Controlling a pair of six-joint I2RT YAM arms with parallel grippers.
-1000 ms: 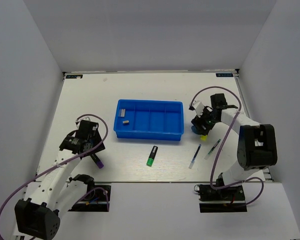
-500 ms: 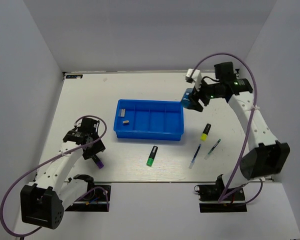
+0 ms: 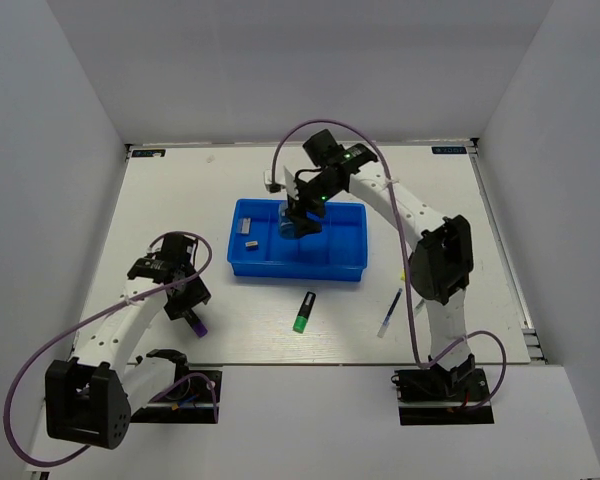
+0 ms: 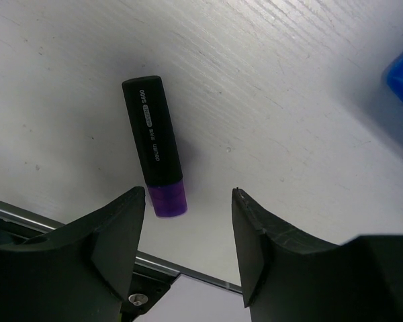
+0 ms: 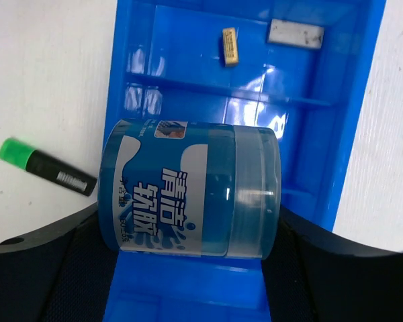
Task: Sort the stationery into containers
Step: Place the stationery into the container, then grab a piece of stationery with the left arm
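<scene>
My right gripper (image 3: 299, 221) is shut on the round blue white-labelled tub (image 5: 188, 198) and holds it on its side above the left-middle part of the blue tray (image 3: 300, 270). The tray (image 5: 363, 100) holds a grey block (image 5: 294, 33) and a small tan piece (image 5: 230, 45) in its left end. My left gripper (image 4: 188, 201) is open just above the table, with the purple end of the purple marker (image 4: 154, 144) between its fingertips (image 4: 114, 228). The green-black marker (image 3: 303, 311) and a blue pen (image 3: 389, 312) lie in front of the tray. The yellow marker is hidden.
The right arm stretches from the near right across the tray's right half. The table's near edge and a metal rail (image 4: 67, 225) lie right in front of my left gripper. White walls close in the table on three sides.
My right arm has swung left from beside the tray's right end to above its left-middle part, with the tub in its grip. My left gripper has barely moved by the purple marker.
</scene>
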